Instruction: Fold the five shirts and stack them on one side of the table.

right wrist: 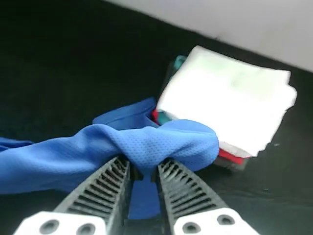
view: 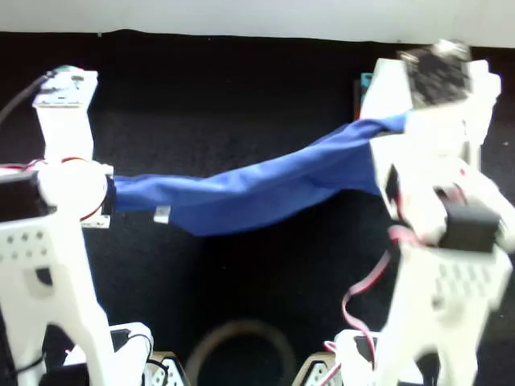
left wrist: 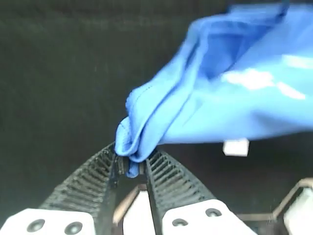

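Beside the stack of folded shirts (right wrist: pixel 230 98), my right fingers (right wrist: pixel 161 174) are closed tight on one bunched end of the blue shirt (view: pixel 265 189), with a roll of its mesh cloth bulging over their tips. That end hangs just next to the stack, and part of the blue cloth hangs in front of the stack's lower edge. The stack sits on the black tabletop (view: pixel 225 88), a white shirt on top and thin red and teal edges showing under it. From there the blue shirt runs away from the stack as one long, gathered band, sagging a little along its length. Well apart from the stack, my left fingers (left wrist: pixel 146 165) pinch the shirt's other end, a narrow fold of cloth caught between their ribbed inner faces. A small white tag (left wrist: pixel 236 147) hangs below the cloth near that far end.
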Controlling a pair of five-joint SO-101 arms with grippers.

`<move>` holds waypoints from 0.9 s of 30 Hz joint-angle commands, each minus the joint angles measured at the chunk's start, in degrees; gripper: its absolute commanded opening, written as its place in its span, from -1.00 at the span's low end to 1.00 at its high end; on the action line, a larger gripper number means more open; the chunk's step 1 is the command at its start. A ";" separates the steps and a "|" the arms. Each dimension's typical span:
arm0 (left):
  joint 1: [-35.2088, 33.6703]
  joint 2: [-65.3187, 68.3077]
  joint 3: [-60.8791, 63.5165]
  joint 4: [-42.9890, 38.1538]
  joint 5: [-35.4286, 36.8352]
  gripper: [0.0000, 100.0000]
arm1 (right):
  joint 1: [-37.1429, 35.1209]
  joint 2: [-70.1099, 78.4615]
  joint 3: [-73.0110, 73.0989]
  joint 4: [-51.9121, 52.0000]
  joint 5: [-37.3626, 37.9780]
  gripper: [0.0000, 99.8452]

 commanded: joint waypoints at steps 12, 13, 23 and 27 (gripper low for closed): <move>-0.57 40.66 10.07 -20.04 0.18 -0.98 | -11.38 35.38 11.82 -21.05 -0.70 -0.98; -0.57 41.54 10.07 -20.84 0.18 -0.98 | -11.38 36.53 9.98 -21.23 -1.76 -0.97; -2.95 42.15 9.98 -22.77 0.26 -0.98 | -8.84 44.70 -11.03 -15.96 -19.16 -0.46; -6.29 42.15 9.98 -22.59 0.18 -0.98 | -6.29 42.86 -15.78 -2.15 -18.81 -0.46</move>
